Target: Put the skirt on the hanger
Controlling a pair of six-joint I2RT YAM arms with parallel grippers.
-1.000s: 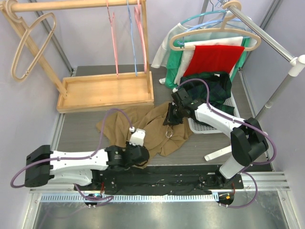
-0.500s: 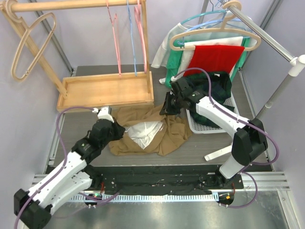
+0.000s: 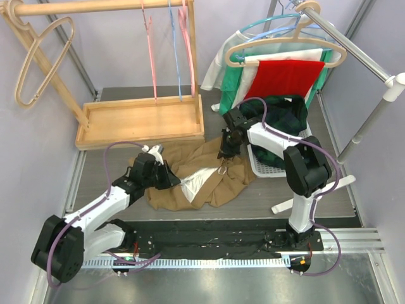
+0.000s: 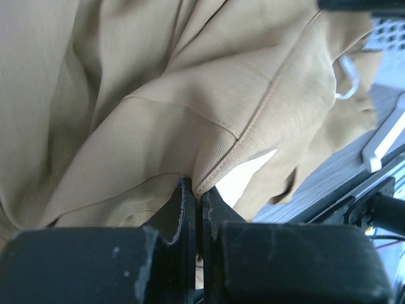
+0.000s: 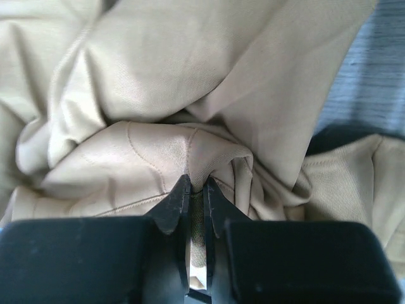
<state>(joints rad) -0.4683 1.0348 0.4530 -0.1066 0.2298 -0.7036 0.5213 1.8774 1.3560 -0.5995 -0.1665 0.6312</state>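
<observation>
skirt (image 3: 205, 155) tan, lining (image 3: 195, 185) white | hung cloth (image 3: 285, 76) red | basket (image 3: 266, 168) white

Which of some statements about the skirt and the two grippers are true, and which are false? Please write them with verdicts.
1. The left gripper is shut on a fold of the tan skirt. True.
2. The right gripper hovers open above the skirt. False: it is shut on a fold of it.
3. The skirt hangs on a hanger. False: it lies crumpled on the table.
4. A red garment hangs from the metal rail at the right. True.
</observation>
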